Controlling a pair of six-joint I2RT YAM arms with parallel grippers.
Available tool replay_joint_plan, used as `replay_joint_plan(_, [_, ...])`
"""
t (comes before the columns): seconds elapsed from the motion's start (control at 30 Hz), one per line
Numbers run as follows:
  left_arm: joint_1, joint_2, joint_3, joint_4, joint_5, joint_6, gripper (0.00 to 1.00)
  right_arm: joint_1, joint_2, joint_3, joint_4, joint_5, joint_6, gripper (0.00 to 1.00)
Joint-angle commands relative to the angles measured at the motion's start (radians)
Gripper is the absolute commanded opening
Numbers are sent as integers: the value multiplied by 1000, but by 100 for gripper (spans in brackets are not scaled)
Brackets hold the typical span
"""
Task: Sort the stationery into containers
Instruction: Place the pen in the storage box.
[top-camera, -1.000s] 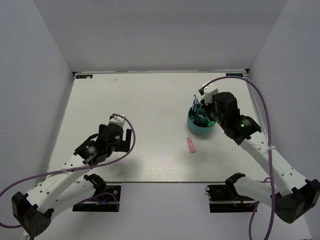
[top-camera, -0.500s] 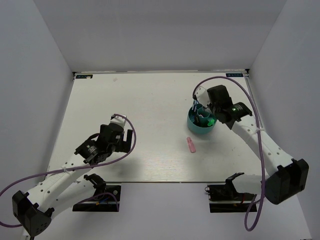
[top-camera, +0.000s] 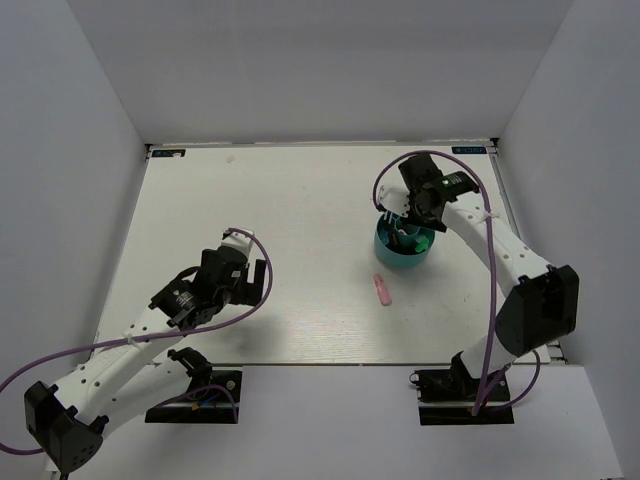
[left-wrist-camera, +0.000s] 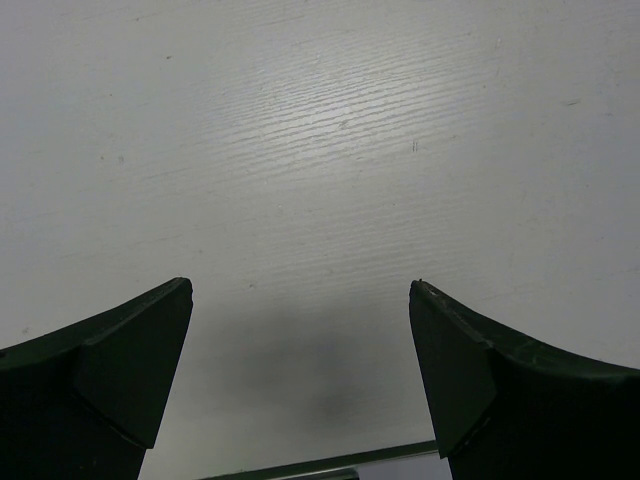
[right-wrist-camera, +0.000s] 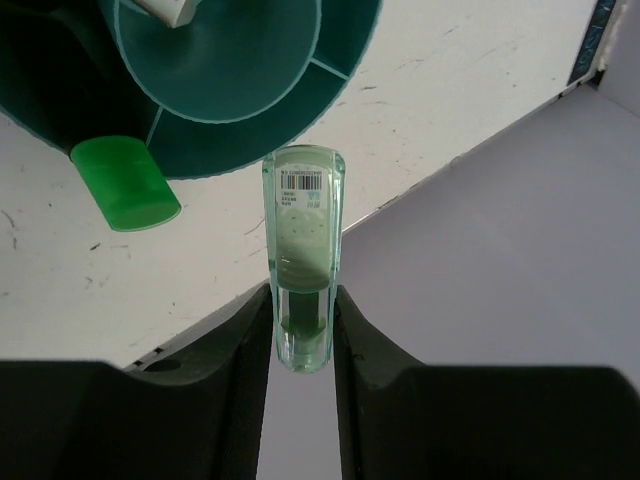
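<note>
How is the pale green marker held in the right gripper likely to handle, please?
The pale green marker looks like rigid plastic, so probably stiff and light. Its glossy, rounded barrel could slip in the right gripper, which pinches only its near end. Laid on the table, it would likely roll.

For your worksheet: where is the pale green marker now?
The pale green marker is clamped in the right gripper, right wrist view, tip at the teal organiser.
</note>
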Motion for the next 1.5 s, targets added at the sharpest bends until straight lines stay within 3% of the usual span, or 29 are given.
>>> replay_joint_plan(0.0, [6, -15, -3, 13, 10, 7, 99, -20, 44, 65, -85, -4, -73, 0])
replay_joint_plan(1.03, [7, -2, -5, 16, 27, 7, 99, -61, 286, 192, -194, -85, -88, 0])
replay_joint_plan(1.07, [7, -2, -5, 16, 28, 9, 99, -63, 292, 198, -200, -91, -83, 1])
replay_joint_plan(1.2, [6, -2, -5, 16, 30, 9, 99, -69, 302, 217, -212, -106, -73, 35])
replay_joint_plan(1.3, [6, -1, -3, 17, 30, 6, 99, -70, 300, 232, -228, -131, -63, 48])
replay_joint_plan(1.47, [4, 1, -5, 17, 31, 6, 99, -75, 295, 241, -234, -139, -53, 55])
